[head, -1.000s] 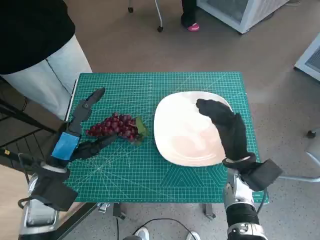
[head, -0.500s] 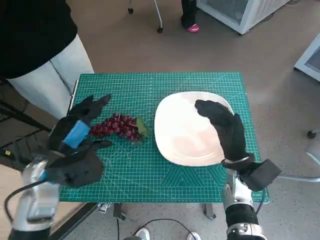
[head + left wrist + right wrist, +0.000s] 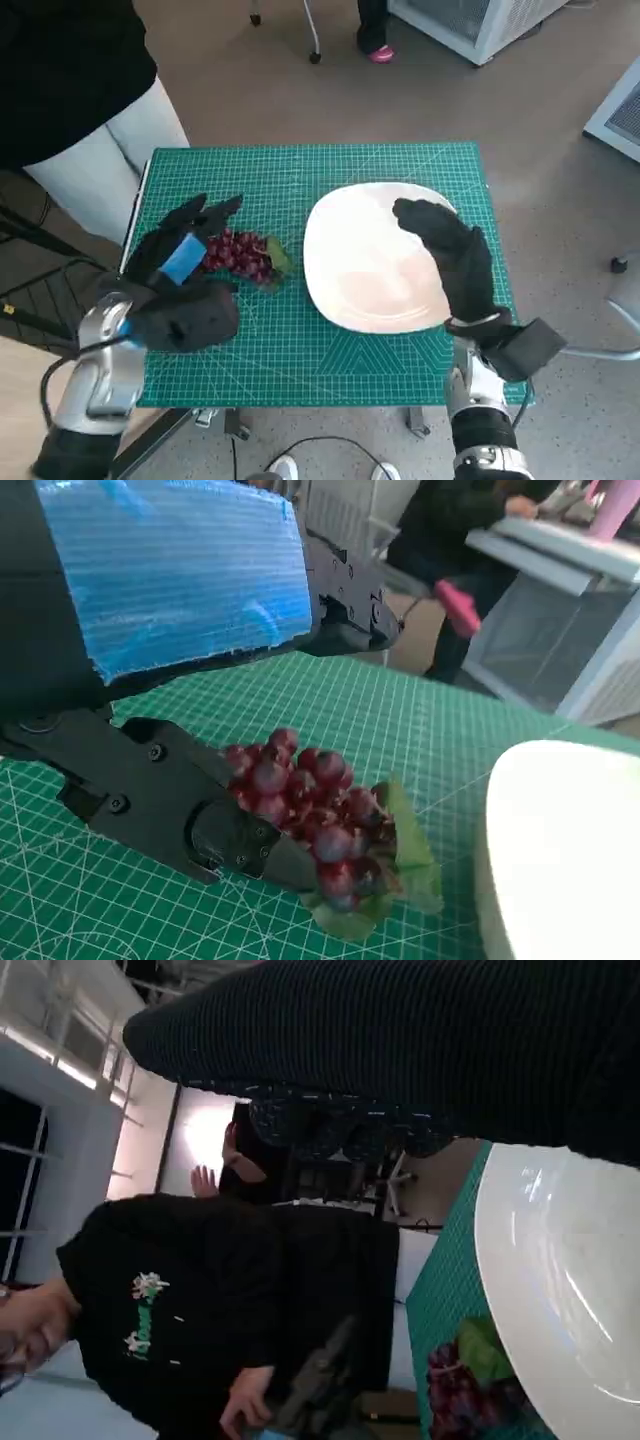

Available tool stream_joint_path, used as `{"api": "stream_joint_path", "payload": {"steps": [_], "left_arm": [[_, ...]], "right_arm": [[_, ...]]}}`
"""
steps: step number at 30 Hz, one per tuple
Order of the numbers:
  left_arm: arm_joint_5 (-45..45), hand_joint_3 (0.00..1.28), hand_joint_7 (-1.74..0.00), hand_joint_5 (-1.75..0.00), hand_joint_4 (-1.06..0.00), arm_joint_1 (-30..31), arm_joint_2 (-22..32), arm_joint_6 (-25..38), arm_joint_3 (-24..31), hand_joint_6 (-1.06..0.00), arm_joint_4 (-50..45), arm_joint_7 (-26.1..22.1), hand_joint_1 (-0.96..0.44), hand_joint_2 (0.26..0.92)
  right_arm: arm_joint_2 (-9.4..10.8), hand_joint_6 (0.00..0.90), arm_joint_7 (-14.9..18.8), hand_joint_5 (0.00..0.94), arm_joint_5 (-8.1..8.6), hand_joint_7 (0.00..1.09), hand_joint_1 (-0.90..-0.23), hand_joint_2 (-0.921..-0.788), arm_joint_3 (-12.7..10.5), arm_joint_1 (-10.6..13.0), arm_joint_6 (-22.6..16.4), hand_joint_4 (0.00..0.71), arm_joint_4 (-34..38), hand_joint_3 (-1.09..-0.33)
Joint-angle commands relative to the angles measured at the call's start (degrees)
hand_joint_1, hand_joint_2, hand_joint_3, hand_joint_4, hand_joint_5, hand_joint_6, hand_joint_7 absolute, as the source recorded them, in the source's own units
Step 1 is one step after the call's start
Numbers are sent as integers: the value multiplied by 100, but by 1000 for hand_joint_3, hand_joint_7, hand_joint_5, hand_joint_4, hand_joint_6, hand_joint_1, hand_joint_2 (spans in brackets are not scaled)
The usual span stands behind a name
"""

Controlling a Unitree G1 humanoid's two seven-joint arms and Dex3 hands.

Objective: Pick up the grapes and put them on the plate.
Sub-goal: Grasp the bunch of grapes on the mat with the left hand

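Mat (image 3: 330, 345) of green grid covers the table; left hand (image 3: 185, 275), fingers spread, hangs over the grapes (image 3: 238, 253) beside the plate (image 3: 355, 270); right hand (image 3: 450, 255), fingers together, holds nothing.

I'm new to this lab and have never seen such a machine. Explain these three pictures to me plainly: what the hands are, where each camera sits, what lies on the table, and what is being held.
This is a humanoid robot at a small table covered with a green cutting mat.

One picture looks down from its head. The other two come from cameras behind each wrist, so they may appear turned.

The left hand, black with blue tape, reaches over a bunch of red grapes. In the left wrist view its fingers are still above the bunch, and the grapes rest on the mat, not lifted.

The right hand, in a black glove, hovers over the white plate and holds nothing.

A person in black stands beside the table.
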Motion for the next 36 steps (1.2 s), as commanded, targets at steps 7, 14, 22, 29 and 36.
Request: {"api": "stream_joint_path", "payload": {"steps": [7, 14, 22, 29, 36], "left_arm": [[50, 3, 0, 0, -136, -511, -1, -111, -307, -352, 821, 243, -337, 713], [60, 4, 0, 0, -123, -851, -59, -198, -532, -339, 1473, 400, -337, 721], [96, 5, 0, 0, -104, -1325, -150, -206, -812, -318, 2313, 540, -352, 731], [137, 6, 0, 0, -82, -1915, -310, -266, -1083, -293, 3383, 697, -386, 740], [171, 6, 0, 0, -62, -2561, -545, -510, -1385, -273, 4732, 1030, -406, 747]], "right_arm": [[5, 266, 2, 1, 8, 539, -412, -921, -13, 117, 73, 457, 46, -586], [-6, 266, -4, 2, -6, 538, -413, -921, -13, 96, 57, 459, 73, -585], [-31, 267, -18, 1, -22, 537, -413, -921, -22, 73, 37, 458, 113, -585], [-42, 267, -31, 2, -37, 536, -414, -921, -30, 57, 11, 461, 152, -584], [-49, 267, -49, 3, -52, 534, -413, -921, -23, 64, 9, 462, 146, -585]]}}
